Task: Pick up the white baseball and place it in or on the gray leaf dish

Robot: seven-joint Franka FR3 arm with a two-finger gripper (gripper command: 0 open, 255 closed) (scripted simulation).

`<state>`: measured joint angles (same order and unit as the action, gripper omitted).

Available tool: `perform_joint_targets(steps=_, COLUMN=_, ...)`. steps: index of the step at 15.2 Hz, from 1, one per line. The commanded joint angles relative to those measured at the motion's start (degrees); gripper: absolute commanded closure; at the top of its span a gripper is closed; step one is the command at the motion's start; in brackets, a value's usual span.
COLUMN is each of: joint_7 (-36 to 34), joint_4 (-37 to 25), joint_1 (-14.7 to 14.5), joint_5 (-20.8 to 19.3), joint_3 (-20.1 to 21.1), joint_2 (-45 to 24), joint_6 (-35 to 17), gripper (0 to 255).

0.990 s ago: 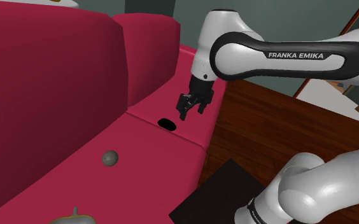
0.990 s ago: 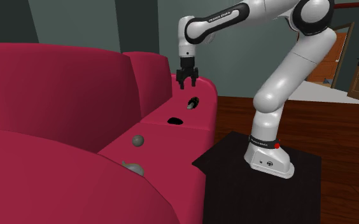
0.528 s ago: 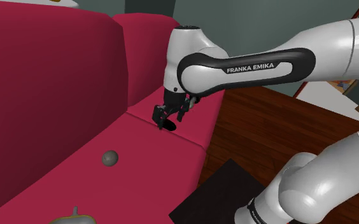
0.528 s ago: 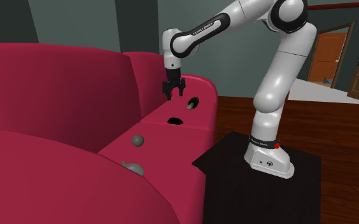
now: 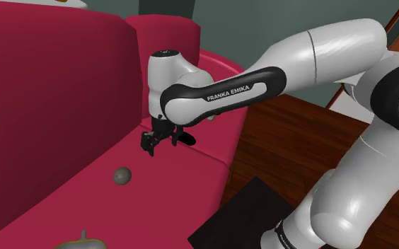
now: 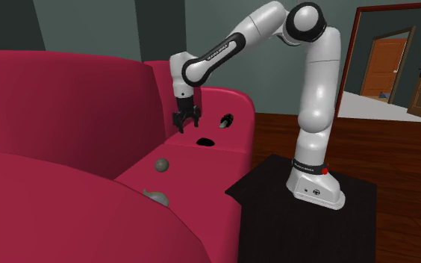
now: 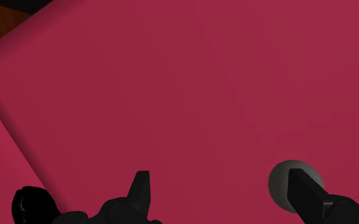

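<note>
White arm (image 5: 219, 95) outstretched, pincer (image 6: 186, 127) over sofa (image 5: 64, 92)

White arm (image 6: 315, 90) rising upright from its base, folded at the dark elbow (image 6: 304, 19). The forearm (image 5: 219, 95), lettered FRANKA EMIKA, slopes down and away toward the shoulder view's left. The wrist (image 5: 164, 67) turns the black gripper (image 5: 159, 143) (image 6: 186, 127) to point downward. Its two fingers (image 7: 140, 189) stand well apart, open, with neither tip touching the other.
</note>
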<state>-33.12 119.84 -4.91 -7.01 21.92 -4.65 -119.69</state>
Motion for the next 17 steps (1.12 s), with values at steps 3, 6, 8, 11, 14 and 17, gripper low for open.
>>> perform_joint_targets(steps=3, joint_7=-4.5, joint_4=-6.7, joint_1=-2.3, joint_5=-4.8, joint_3=0.4, joint_2=-9.5, joint_6=-0.9, gripper=0)
perform_joint_targets(steps=6, joint_7=-7.2, joint_4=-12.4, joint_1=-4.6, joint_5=-8.0, joint_3=-0.1, joint_2=-16.6, joint_6=-0.8, gripper=0)
perform_joint_targets(steps=8, joint_7=-8.6, joint_4=-16.7, joint_1=-6.4, joint_5=-9.9, joint_3=-0.6, joint_2=-21.3, joint_6=-0.4, gripper=0)
perform_joint_targets(steps=11, joint_7=-10.2, joint_4=-23.8, joint_1=-9.2, joint_5=-12.2, joint_3=-1.6, joint_2=-28.4, joint_6=0.6, gripper=0)
perform_joint_targets(steps=14, joint_7=-11.0, joint_4=-31.4, joint_1=-11.9, joint_5=-13.9, joint_3=-2.6, joint_2=-35.4, joint_6=2.2, gripper=0)
perform_joint_targets(steps=17, joint_7=-11.3, joint_4=-30.7, joint_1=-11.9, joint_5=-14.4, joint_3=-3.0, joint_2=-36.4, joint_6=0.5, gripper=0)
